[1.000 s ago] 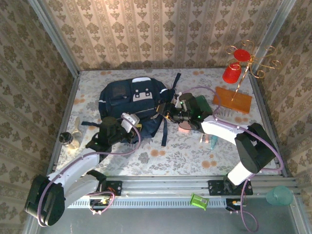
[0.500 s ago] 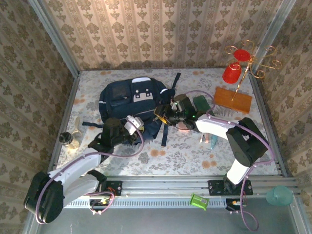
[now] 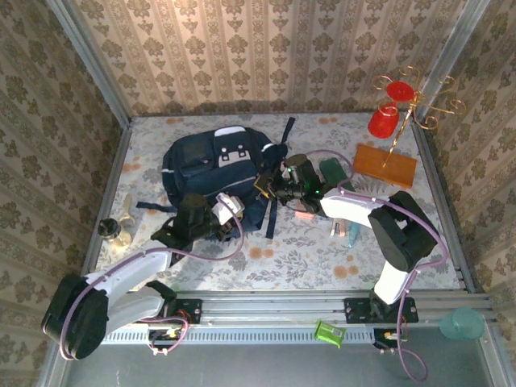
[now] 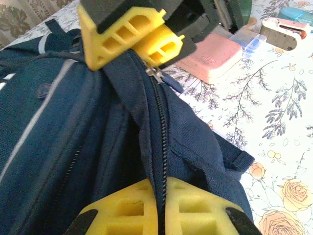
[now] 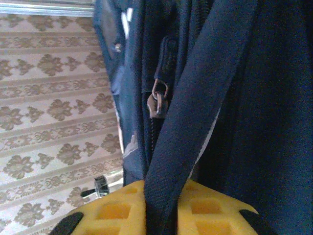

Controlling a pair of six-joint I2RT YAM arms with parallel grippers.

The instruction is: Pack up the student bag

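Soft navy woven-fabric student bag slumped on floral-patterned tabletop, left pincer with hollow-celled yellow pads clenched on its toothed zipper seam, right pincer clenched on a flat webbing strap

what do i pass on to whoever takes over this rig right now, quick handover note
left gripper: shut on the student bag, pinching fabric along the zipper.
right gripper: shut on a dark bag strap beside the zip pull.
bag: lying left of centre on the table; the zipper looks closed along the stretch in view.
done: bag gripped at two points; nothing visibly packed.
left: probably open the zip, then load the pink case and other loose items lying right of the bag.
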